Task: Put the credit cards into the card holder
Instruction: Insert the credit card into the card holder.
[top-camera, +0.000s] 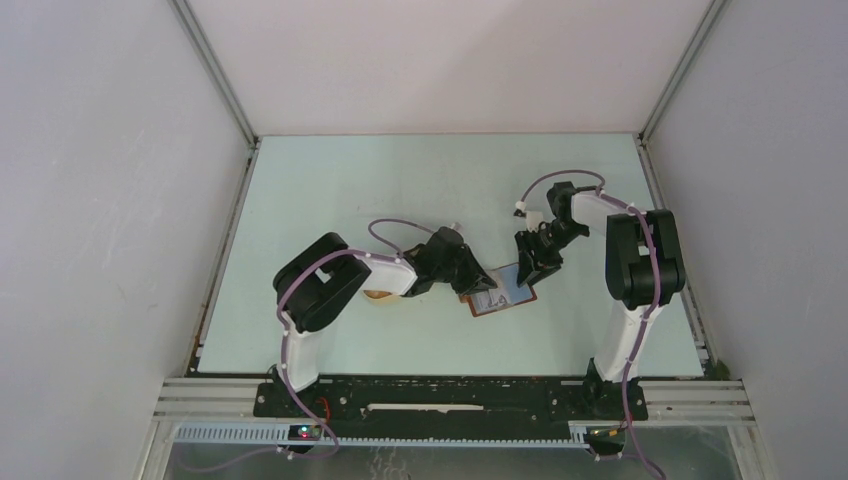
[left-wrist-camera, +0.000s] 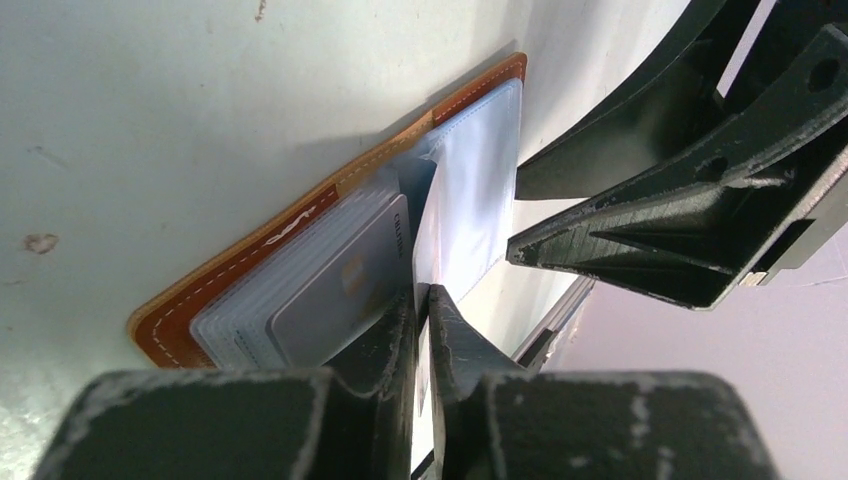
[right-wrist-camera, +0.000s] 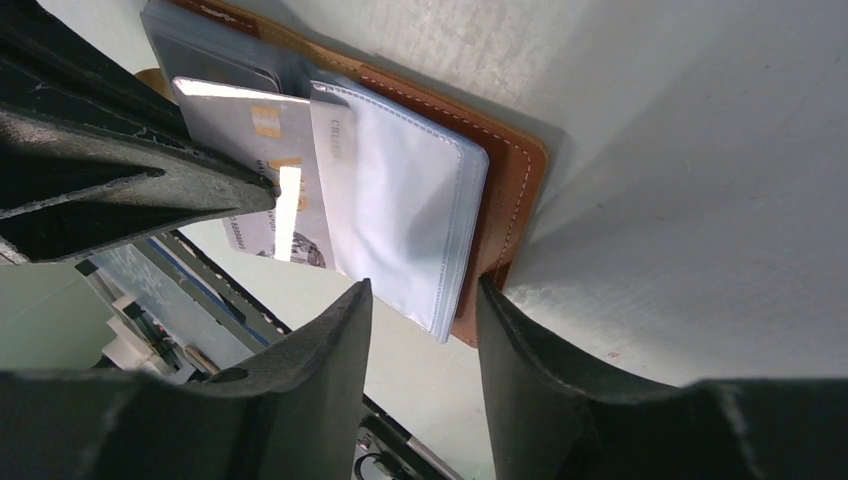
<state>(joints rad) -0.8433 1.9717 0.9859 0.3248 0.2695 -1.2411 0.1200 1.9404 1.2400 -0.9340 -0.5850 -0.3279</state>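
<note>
Open card holder (top-camera: 500, 297) lies flat in middle of worktop (top-camera: 350, 200), between both hands. Left hand (left-wrist-camera: 422, 300) at its left side: fingers almost together, thin pale edge between them, cannot tell if pinched. Grey credit card (right-wrist-camera: 240, 115) with gold chip sticks half out of clear pockets (right-wrist-camera: 400, 200), right at left hand tip. Right hand (right-wrist-camera: 420, 300) a bit farther, released, fingers apart on both sides of pocket corner.

table (top-camera: 350, 190): pale mint-green top, kinda scuffed and speckled up close
card holder (top-camera: 498, 298): flat and open, right of centre, brown leather side down, clear pockets up
tray (top-camera: 377, 296): cream, left of the card holder, not touching, only a sliver showing
</note>
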